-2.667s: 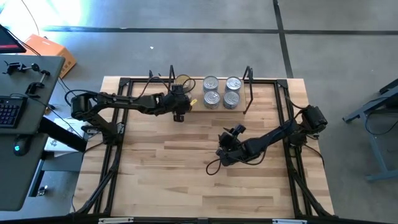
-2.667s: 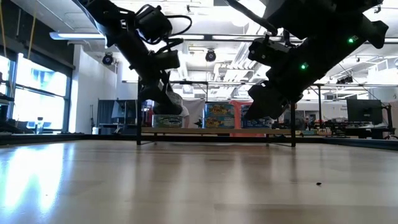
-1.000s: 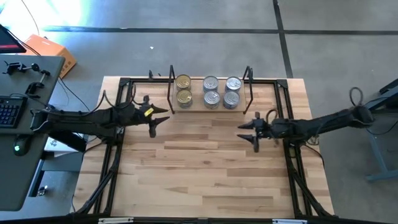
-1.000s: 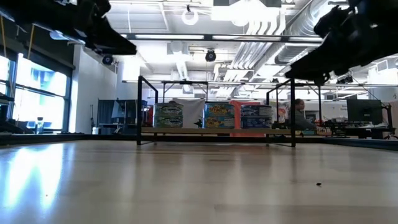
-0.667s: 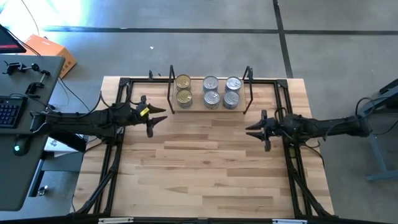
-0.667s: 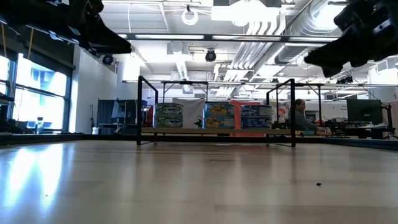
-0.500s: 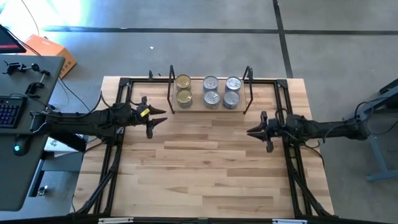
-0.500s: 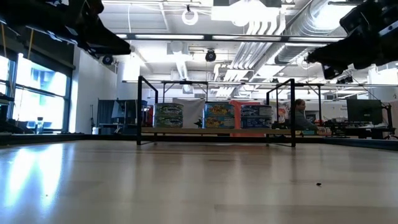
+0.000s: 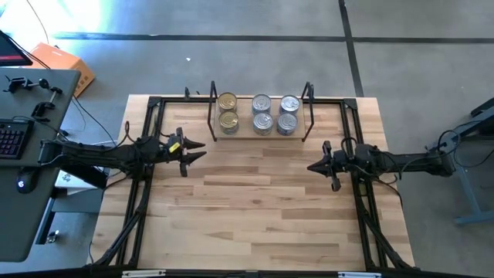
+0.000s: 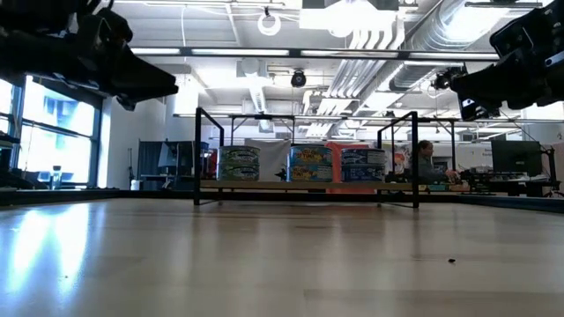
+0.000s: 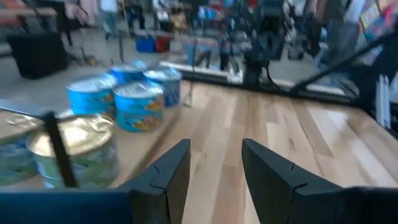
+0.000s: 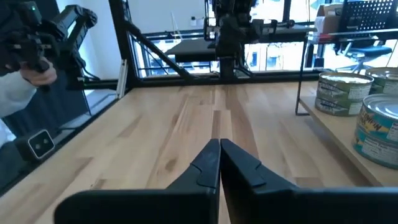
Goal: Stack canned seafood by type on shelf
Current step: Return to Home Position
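Both arms hang well back from the shelf [image 9: 242,116], left gripper [image 9: 193,149] spread apart, right gripper [image 9: 312,165] pressed together, so only a stray swing could topple the stacked cans [image 9: 262,122].

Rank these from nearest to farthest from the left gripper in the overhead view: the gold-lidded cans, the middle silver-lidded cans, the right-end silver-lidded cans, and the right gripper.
1. The gold-lidded cans, at the left end of the shelf, nearest the left gripper.
2. The middle silver-lidded cans, mid-shelf.
3. The right-end silver-lidded cans, by the shelf's right frame.
4. The right gripper, over the table's right side.
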`<state>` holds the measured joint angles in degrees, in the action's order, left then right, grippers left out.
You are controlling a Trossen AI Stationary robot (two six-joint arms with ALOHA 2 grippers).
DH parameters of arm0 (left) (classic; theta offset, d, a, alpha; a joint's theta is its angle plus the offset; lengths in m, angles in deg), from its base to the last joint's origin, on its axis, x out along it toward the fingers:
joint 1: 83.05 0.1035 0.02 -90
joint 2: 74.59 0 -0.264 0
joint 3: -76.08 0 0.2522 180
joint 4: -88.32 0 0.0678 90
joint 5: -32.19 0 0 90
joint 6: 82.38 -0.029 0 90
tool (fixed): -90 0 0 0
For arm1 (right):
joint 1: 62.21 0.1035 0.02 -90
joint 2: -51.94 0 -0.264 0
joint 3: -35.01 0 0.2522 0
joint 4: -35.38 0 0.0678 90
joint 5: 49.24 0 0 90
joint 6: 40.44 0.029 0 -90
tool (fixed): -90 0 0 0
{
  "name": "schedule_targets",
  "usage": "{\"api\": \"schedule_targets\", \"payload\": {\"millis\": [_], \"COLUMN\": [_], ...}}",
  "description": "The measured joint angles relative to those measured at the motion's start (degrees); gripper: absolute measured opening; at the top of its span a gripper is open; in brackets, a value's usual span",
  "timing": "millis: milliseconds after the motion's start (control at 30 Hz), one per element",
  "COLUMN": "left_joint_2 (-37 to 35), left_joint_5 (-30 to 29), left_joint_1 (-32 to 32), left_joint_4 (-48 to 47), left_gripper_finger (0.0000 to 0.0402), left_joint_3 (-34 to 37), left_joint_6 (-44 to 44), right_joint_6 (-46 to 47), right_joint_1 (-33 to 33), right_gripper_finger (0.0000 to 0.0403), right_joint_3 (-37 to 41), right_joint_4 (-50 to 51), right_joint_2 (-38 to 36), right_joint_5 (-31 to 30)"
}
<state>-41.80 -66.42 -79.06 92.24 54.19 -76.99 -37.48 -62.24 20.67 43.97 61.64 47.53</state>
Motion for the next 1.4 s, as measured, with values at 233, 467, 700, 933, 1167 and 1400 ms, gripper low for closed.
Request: {"api": "schedule_targets", "payload": {"millis": [233, 467, 700, 933, 1167, 1400], "left_joint_2": [-10.88, -22.54, -32.25, -32.06, -32.07, -32.05], "left_joint_5": [-0.74, 1.37, 12.16, 10.16, 7.18, 4.35], "left_joint_1": [0.02, 0.02, 0.0, -1.31, -2.39, -0.65], "left_joint_4": [4.54, -9.79, -16.65, -17.1, -17.17, -16.7], "left_gripper_finger": [0.0135, 0.0135, 0.0103, 0.0033, 0.0004, 0.0001], "left_joint_3": [7.26, 7.45, 7.43, 7.43, 7.43, 7.43], "left_joint_6": [-1.55, -1.99, -6.69, -8.07, -10.42, -11.93], "right_joint_6": [-0.42, 1.33, 0.8, 1.0, -0.44, -1.83], "right_joint_1": [0.0, 0.0, 0.0, 0.0, 0.0, 0.0], "right_gripper_finger": [0.0002, 0.0002, 0.0002, 0.0002, 0.0002, 0.0002], "right_joint_3": [0.0, 0.02, 0.02, 0.02, 0.02, 0.04], "right_joint_4": [1.95, 2.26, 2.41, 2.39, 3.42, 3.47], "right_joint_2": [0.0, 0.02, 0.02, 0.02, 0.04, 0.04], "right_joint_5": [0.02, -0.62, -0.68, -6.05, -12.6, -12.56]}}
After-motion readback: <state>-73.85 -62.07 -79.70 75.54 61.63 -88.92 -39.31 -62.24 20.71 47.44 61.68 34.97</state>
